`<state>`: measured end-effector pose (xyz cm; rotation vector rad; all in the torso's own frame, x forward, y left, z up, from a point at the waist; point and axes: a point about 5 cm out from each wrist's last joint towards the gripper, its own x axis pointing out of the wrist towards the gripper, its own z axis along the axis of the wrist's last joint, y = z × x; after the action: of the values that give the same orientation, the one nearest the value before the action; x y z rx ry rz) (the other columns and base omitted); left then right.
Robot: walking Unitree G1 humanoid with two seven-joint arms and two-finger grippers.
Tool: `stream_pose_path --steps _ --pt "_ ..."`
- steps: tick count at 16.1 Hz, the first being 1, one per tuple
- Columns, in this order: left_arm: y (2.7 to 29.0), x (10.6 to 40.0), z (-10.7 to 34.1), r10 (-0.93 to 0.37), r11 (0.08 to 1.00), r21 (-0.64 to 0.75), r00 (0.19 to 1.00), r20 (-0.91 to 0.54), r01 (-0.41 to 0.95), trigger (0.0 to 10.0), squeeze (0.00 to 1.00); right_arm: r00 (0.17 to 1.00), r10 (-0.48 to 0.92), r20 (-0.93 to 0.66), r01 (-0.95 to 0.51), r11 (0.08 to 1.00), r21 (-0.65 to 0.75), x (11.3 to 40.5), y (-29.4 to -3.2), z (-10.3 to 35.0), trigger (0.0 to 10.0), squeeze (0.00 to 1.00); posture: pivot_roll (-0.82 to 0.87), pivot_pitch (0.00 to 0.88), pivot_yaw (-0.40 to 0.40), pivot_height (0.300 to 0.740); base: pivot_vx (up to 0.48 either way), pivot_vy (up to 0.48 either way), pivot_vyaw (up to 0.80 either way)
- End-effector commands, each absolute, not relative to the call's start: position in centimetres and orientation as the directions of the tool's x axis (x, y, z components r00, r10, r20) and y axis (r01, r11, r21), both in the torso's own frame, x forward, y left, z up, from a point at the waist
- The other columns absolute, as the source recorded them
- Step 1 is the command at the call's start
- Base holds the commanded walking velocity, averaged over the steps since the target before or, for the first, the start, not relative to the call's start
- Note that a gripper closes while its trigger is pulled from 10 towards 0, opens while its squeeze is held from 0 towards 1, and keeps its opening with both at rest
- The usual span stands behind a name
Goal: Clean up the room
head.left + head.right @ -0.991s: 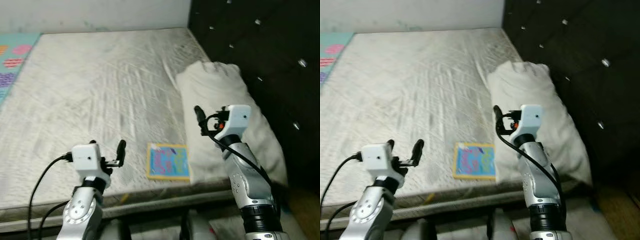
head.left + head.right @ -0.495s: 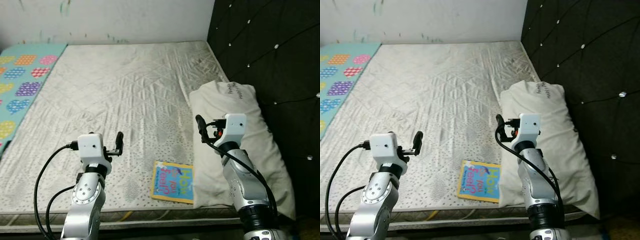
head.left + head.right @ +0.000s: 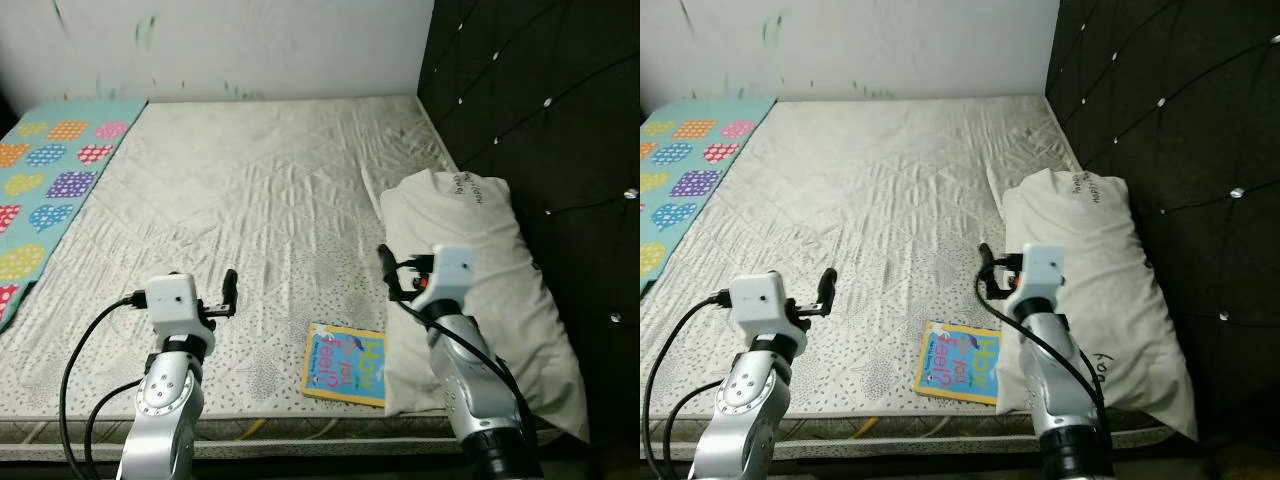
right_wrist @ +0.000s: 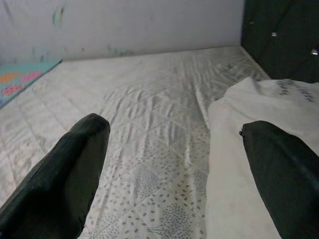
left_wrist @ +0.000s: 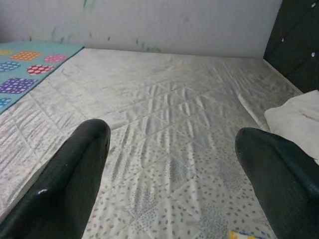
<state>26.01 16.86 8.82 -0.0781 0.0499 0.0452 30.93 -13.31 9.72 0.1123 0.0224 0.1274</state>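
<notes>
The thin, stiff, light book (image 3: 345, 362) lies flat at the mattress's (image 3: 250, 200) near edge, touching the soft pillow (image 3: 480, 270); best pinched by an edge. Left pincer (image 3: 228, 290) and right pincer (image 3: 388, 268) hover, both wide.

A bare quilted mattress (image 3: 230, 220) in a pale grey-cream fills the centre of the frame, its stitched diamond pattern catching soft, even light. Behind it, across the top of the frame, runs a white wall (image 3: 220, 45) marked with small green and dark smudges. Along the right side stands a black tufted headboard (image 3: 540, 100) studded with shiny buttons. At the upper left lies a turquoise play mat (image 3: 45, 190) patterned with coloured dotted hearts, on top of the mattress along its left side.
</notes>
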Motion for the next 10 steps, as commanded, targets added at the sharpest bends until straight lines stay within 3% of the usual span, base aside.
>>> stream_pose_path --steps 1,6,10 --pt "17.0 25.7 8.4 0.035 0.998 -0.056 0.997 -0.062 -0.039 10.0 0.00 0.982 0.185 0.039 -0.188 0.977 0.101 30.6 -12.4 10.2 10.0 0.00 -0.13 0.000 0.072 0.740 0.000 0.000 0.00" --pt "17.3 26.6 8.3 0.051 0.996 -0.072 0.997 -0.053 -0.055 10.0 0.00 0.983 0.183 0.027 -0.182 0.982 -0.049 30.6 -12.4 8.7 10.0 0.00 -0.13 0.000 0.063 0.740 0.000 0.000 0.00" --pt "17.2 26.1 8.7 0.055 0.995 -0.082 0.998 -0.044 -0.058 10.0 0.00 0.982 0.183 0.036 -0.184 0.982 0.028 29.9 -12.5 8.6 10.0 0.00 -0.11 0.000 0.045 0.740 0.000 0.000 0.00"
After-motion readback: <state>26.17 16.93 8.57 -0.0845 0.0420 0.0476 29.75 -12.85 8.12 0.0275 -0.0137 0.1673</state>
